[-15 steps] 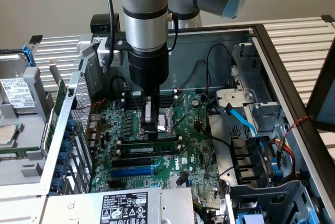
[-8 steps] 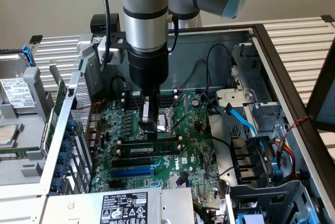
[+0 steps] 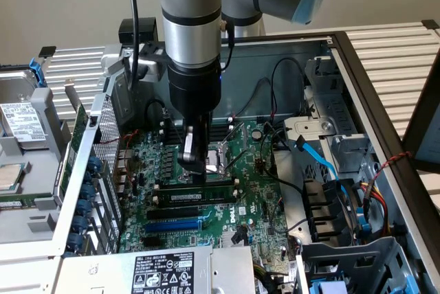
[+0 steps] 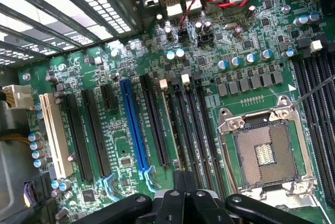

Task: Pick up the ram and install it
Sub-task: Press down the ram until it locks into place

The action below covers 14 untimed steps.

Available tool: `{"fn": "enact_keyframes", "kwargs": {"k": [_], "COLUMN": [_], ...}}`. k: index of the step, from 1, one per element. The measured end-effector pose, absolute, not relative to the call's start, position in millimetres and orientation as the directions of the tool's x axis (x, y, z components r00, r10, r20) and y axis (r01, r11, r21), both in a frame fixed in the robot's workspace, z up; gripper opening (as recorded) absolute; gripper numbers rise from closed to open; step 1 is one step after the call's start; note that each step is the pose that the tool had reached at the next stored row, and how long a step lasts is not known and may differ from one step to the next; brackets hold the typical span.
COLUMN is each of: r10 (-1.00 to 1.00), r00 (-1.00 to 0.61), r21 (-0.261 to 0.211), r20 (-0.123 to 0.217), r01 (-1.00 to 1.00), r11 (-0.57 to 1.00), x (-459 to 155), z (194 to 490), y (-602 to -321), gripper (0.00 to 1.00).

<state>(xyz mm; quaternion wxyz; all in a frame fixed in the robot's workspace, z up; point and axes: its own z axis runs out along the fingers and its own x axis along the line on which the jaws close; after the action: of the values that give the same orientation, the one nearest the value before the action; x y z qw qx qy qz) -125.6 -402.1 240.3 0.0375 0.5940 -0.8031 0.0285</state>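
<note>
Hand (image 3: pixel 194 163) (fingers together, holding nothing) just above the ram (image 3: pixel 199 196) on the motherboard (image 3: pixel 258 205).

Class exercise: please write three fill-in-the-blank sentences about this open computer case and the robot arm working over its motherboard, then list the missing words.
1. The robot's gripper hangs over the green motherboard with its fingers ___.
2. The long, thin green ram stick with a white sticker sits along a black slot, between the square metal-framed processor socket and a long slot coloured ___.
3. The processor socket holds no chip: it is ___.

Missing words: shut; blue; empty.
</note>
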Motion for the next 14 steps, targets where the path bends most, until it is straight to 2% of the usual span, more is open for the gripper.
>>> {"fn": "enact_keyframes", "kwargs": {"k": [14], "r10": [-0.896], "r00": [-0.434], "r21": [-0.001], "r20": [0.094], "r01": [-0.900], "r11": [0.436], "x": [-125.6], "z": [240.3], "y": [-402.0], "gripper": [0.11]}}
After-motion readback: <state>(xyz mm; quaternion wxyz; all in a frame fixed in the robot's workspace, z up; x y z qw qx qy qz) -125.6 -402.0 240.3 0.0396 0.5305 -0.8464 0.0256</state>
